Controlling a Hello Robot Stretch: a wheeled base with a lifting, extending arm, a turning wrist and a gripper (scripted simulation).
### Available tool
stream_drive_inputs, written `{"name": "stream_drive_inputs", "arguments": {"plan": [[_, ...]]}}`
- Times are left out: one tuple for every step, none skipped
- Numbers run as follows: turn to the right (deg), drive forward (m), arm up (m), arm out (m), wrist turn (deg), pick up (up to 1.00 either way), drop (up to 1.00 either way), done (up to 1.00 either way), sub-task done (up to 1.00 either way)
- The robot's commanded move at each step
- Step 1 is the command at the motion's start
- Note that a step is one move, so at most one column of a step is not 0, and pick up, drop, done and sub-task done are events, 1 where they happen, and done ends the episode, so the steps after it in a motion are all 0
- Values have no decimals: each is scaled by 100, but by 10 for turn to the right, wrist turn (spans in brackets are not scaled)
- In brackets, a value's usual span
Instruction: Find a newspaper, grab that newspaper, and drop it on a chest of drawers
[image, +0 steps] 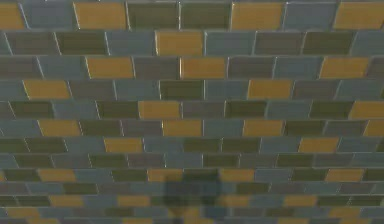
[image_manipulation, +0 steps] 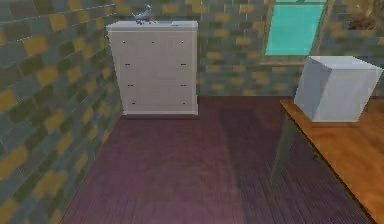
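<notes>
- Straight ahead in the forward view: a brick wall, close up, in staggered rows of blue-grey, olive and orange-yellow.
- In the arm side view: like brickwork on a side wall down the left and on a back wall across the top.
- White chest of drawers: upright, set against the back wall, just beside the corner with the side wall, in the upper left of the arm side view; four drawer fronts stacked one above another, each with small dark knobs.
- On the chest's top, toward its left end: a small grey-blue shape, too small to name; a few paler specks beside it, equally unclear.
- Right of the chest, on the back wall: a window with a teal pane and a pale frame, cut off by the top edge.
- Along the arm side view's right edge: a wooden table with an orange-brown top and one dark leg reaching down to the floor.
- At the table's far end: a plain white box, resting on the top.
- Between chest and table, well apart from each other: dark purplish plank floor.
- State of the gripper: cannot tell whether released, clenched or grasping anything.
- Whereabouts of the newspaper: cannot tell from these views.
</notes>
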Motion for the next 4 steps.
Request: {"name": "stream_drive_inputs", "arguments": {"plan": [[-450,0,0,0,0,0,0,0,0],[-450,0,0,0,0,0,0,0,0],[-150,0,0,0,0,0,0,0,0],[0,100,0,0,0,0,0,0,0]]}}
